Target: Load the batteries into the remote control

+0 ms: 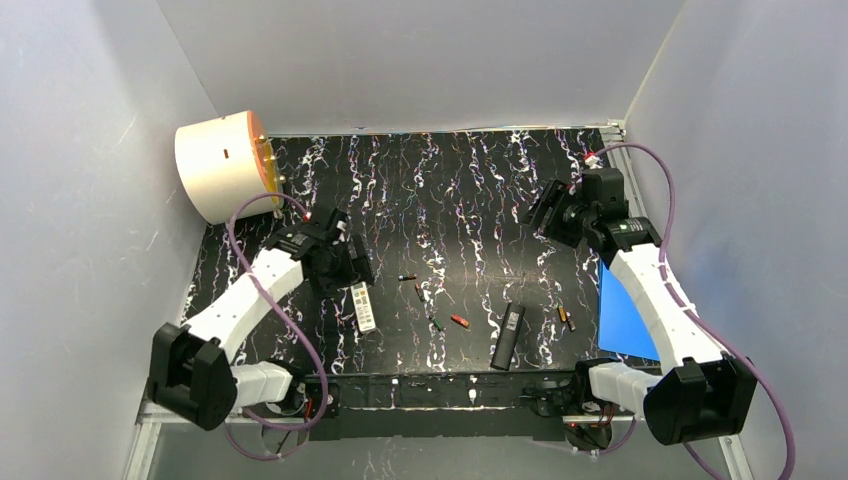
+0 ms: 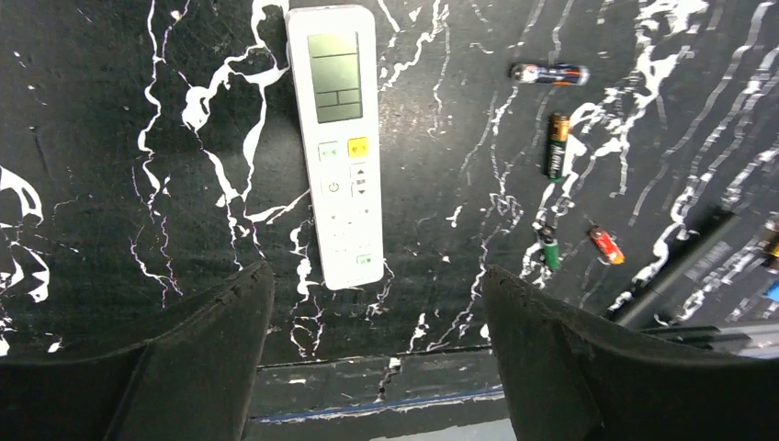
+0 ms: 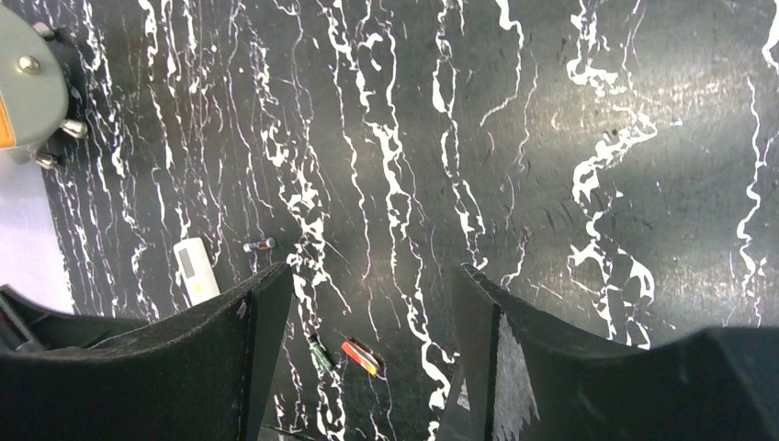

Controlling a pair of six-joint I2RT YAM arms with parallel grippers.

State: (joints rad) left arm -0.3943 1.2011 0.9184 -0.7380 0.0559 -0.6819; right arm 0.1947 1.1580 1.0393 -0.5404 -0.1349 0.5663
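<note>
I've got two remotes down there, a white remote and a black remote. Of the batteries I count four loose between them: a dark cell, a black-gold cell, a green cell and a red cell, plus a gold-tipped bit past the black remote, one cell or two, I can't tell. One cream drum, one blue sheet.

No word, brand or number is legible in any view. White remote, left of the table's centre, toward the near edge: a power symbol and up and down arrows on its buttons are the only signs made out; remaining button markings too small to read. Black-and-gold battery, just right of it: label printing blurred, unreadable. Black remote, by the near edge: faint markings, illegible.
</note>
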